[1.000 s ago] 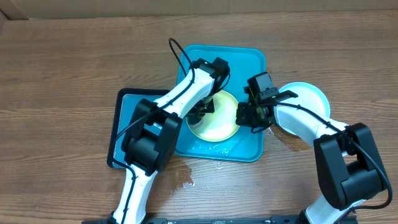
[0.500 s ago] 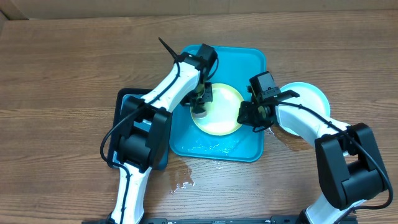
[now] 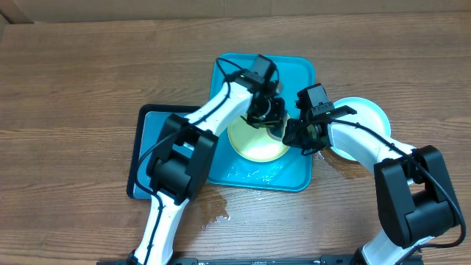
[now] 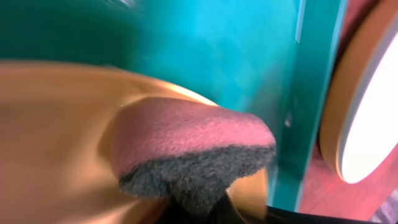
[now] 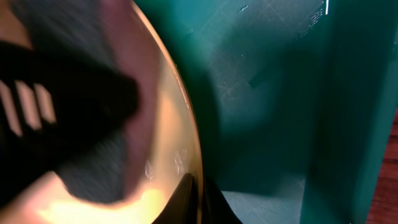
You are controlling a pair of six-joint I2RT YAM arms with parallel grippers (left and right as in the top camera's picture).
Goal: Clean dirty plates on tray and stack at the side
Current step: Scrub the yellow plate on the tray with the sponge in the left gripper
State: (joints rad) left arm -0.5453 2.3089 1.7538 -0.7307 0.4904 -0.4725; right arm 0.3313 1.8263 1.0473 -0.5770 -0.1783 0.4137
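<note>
Yellow-green plate (image 3: 254,149) lay on the tray (image 3: 298,73), rim pinched by your right gripper (image 3: 291,138). Your left gripper (image 3: 268,118), clamping the sponge (image 4: 193,149), had swept from its left edge to its right: scrubbing continued, stacking not yet begun.

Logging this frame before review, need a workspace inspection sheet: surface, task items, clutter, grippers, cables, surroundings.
Surface: wooden table; puddle on its near side.
Job's things: teal tray, wet; yellow-green plate on it; light blue plate on the table right of the tray; third plate not seen.
Clutter: black-rimmed blue tray at left, partly under the left arm.
Grippers: left gripper shut on a sponge over the yellow-green plate; right gripper clamps that plate's rim.
Cables: black cable along right arm; no snag seen.
Surroundings: cardboard behind the table.
</note>
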